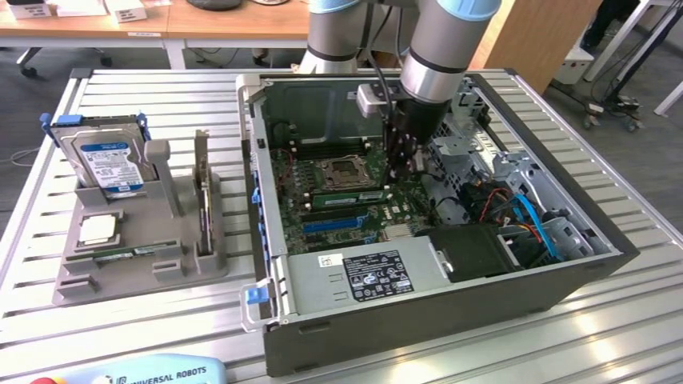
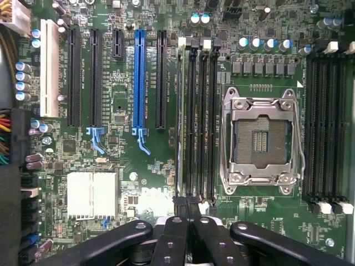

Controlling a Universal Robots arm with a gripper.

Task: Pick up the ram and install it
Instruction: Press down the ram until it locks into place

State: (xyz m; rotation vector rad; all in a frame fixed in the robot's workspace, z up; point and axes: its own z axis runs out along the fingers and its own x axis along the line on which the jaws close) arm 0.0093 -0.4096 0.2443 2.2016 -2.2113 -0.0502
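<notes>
Your gripper (image 2: 187, 213) is fully closed, fingertips together over the ram (image 2: 181, 111), which stands edge-up in a memory slot beside the empty processor socket (image 2: 259, 141). It can merely press, not grip. Keep pressure square along the slot, and judge seating by the end latches.

drive cage (image 1: 469, 156) beside arm, socket (image 2: 260, 141) unobstructed

Bright, even room light; soft shadow inside the computer case (image 1: 597, 264); wrist view slightly soft
</notes>
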